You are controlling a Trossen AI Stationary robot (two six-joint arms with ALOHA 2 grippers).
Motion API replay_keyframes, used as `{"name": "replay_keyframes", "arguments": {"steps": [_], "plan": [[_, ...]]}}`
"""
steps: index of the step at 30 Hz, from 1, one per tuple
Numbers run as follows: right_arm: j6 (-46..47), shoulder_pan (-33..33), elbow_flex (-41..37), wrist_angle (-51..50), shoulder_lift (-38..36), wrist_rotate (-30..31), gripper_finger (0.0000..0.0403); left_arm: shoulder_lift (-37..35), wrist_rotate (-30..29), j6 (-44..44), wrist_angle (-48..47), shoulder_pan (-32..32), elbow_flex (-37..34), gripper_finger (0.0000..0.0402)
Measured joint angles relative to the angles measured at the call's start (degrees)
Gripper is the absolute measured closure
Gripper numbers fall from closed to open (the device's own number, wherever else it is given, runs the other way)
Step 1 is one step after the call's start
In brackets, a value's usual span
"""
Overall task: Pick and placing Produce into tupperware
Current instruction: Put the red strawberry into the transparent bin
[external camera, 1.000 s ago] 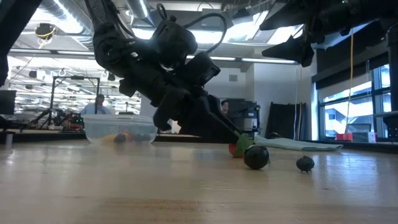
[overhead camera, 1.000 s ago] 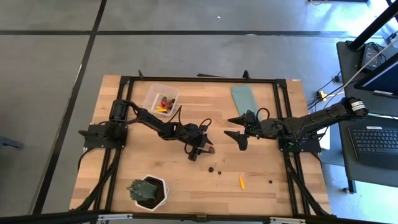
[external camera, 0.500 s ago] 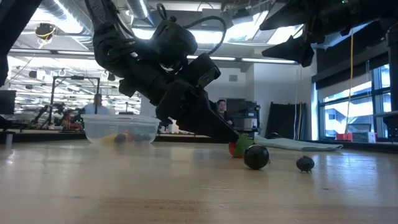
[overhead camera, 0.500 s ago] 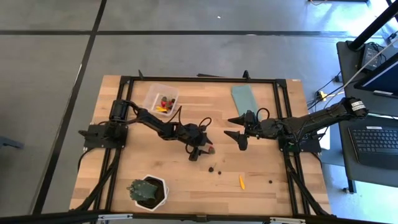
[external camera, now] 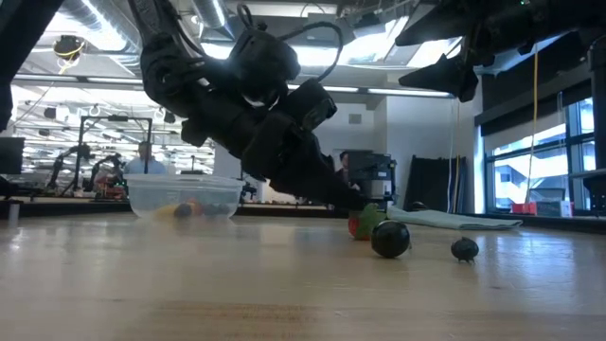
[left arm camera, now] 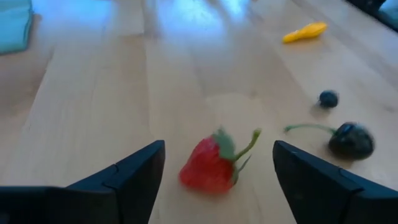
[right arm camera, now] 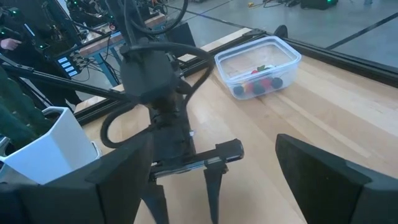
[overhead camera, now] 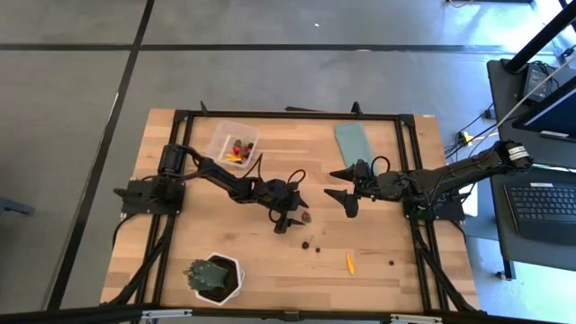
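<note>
A red toy strawberry [left arm camera: 214,167] with a green stalk lies on the wooden table, between the two fingers of my left gripper [left arm camera: 217,149]. That gripper is open, slants down at the middle of the table [overhead camera: 297,216] and has a gap to the strawberry on either side. More produce lies just beyond: a dark cherry [left arm camera: 351,140], a small dark berry [left arm camera: 328,98] and a yellow piece [left arm camera: 303,32]. The clear tupperware [overhead camera: 234,144] stands at the far left with several pieces inside. My right gripper [overhead camera: 343,186] hangs open above the table, right of centre.
A folded teal cloth [overhead camera: 353,141] lies at the far side, right of centre. A green plant in a white pot [overhead camera: 214,276] stands at the near left. Another dark piece [overhead camera: 391,262] lies near the front right. Black frame rails [overhead camera: 288,115] border the table.
My left gripper has rolled a little about its own axis and opened wider while staying in place. The strawberry lies on the table between its fingers, as before.
</note>
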Motion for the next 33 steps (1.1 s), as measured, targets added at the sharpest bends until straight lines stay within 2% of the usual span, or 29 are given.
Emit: {"name": "replay_keyframes", "arguments": {"steps": [3,10,19,21,26,33], "plan": [[-0.07,0.02,-0.02,0.00,0.00,0.00,0.0064,0.00,0.07,0.01,-0.11,-0.57,0.73,0.0114],[-0.13,0.01,-0.02,0.00,0.00,0.01,0.0064,0.24,-1.72,3.63,-7.45,-1.43,5.49,0.0114],[-0.15,0.02,-0.02,0.01,0.00,0.00,0.0064,0.32,-0.37,2.58,-11.38,0.75,5.44,0.0114],[-0.17,0.02,-0.02,0.00,0.00,0.01,0.0064,0.33,1.20,3.31,-11.16,0.77,5.44,0.0115],[-0.17,0.01,-0.02,0.00,0.00,0.01,0.0064,0.61,-1.12,4.70,-10.28,-0.34,5.44,0.0115],[-0.16,0.02,-0.07,-0.04,0.00,0.00,0.0064,4.20,-0.84,3.91,-7.36,-0.53,5.49,0.0115]]}}
